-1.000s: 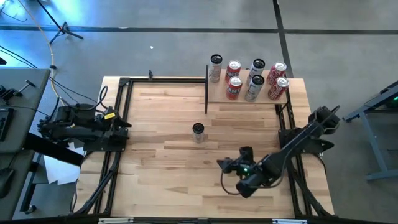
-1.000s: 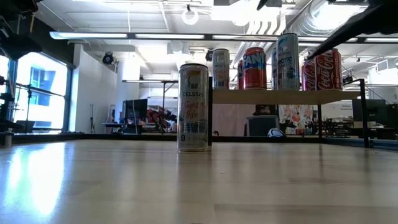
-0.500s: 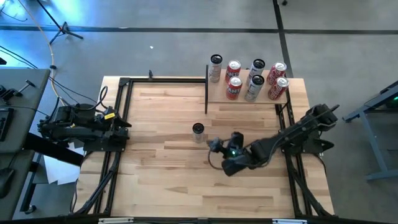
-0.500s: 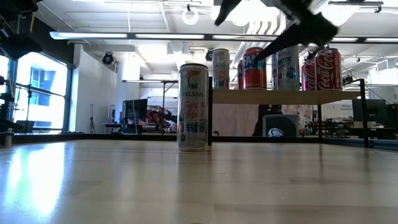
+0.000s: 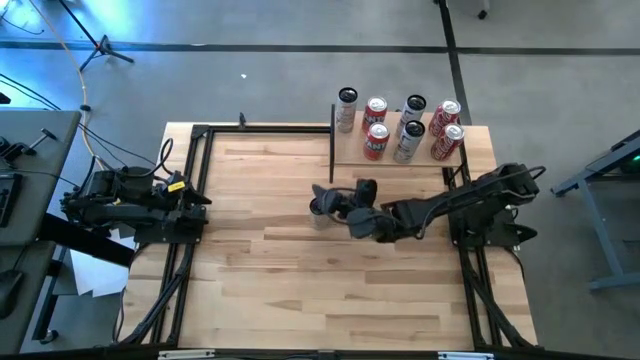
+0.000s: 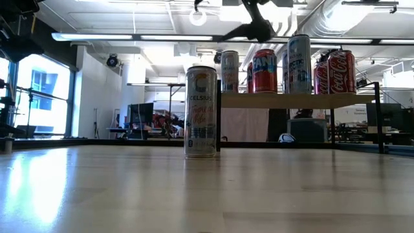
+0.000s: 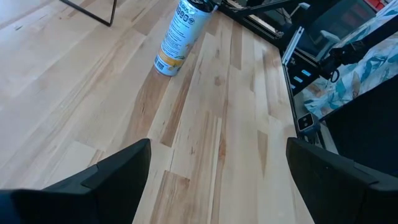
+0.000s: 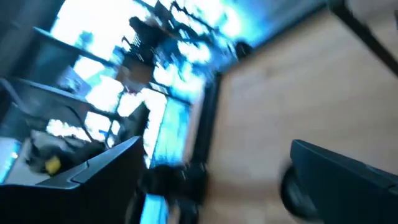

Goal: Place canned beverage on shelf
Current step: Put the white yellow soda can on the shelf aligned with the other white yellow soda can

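A slim white Celsius can (image 5: 318, 210) stands upright on its base at the middle of the plank table; it also shows in the low view (image 6: 201, 111) and the left wrist view (image 7: 180, 34). The shelf (image 5: 400, 152), a pale board on black uprights at the far right, carries several cans (image 6: 297, 65). My right gripper (image 5: 342, 196) is open, just right of the can and higher than its top (image 6: 252, 19), touching nothing. My left gripper (image 5: 197, 200) is open and empty at the table's left edge (image 7: 217, 180).
A black metal frame (image 5: 200, 135) runs along the table's left, far and right edges. A black upright rod (image 5: 332, 140) of the shelf stands just beyond the can. Bare wood (image 5: 280, 290) lies in front of the can, toward the near edge.
My right gripper has swung from the near right part of the table toward the far left, up to the Celsius can, turning as it went. Its fingers stay open. The can has not moved.
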You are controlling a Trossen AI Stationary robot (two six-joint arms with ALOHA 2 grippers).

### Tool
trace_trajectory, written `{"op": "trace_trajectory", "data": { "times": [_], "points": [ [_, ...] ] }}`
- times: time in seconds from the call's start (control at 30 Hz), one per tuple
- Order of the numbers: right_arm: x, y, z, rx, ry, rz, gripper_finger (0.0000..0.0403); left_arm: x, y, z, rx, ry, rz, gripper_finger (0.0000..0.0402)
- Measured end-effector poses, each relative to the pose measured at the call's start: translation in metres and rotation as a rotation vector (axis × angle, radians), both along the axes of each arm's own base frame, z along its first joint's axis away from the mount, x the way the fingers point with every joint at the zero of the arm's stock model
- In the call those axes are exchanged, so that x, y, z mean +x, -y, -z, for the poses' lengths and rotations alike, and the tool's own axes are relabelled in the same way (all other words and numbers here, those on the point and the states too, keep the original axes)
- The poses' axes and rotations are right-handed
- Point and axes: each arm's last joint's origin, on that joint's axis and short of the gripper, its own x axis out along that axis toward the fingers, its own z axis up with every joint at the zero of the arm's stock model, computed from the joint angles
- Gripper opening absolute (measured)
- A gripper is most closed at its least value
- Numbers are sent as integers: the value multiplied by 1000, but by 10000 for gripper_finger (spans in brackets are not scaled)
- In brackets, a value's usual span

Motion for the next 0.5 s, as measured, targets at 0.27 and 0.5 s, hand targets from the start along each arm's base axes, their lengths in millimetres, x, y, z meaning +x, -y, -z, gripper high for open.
{"op": "trace_trajectory", "data": {
  "times": [0.27, 0.5],
  "points": [
    [7, 23, -10, -137, -14, 44, 394, 0, 0, 0, 0, 0, 0, 349],
    [11, 44, -9, -93, -1, 43, 394, 0, 0, 0, 0, 0, 0, 349]
  ]
}}
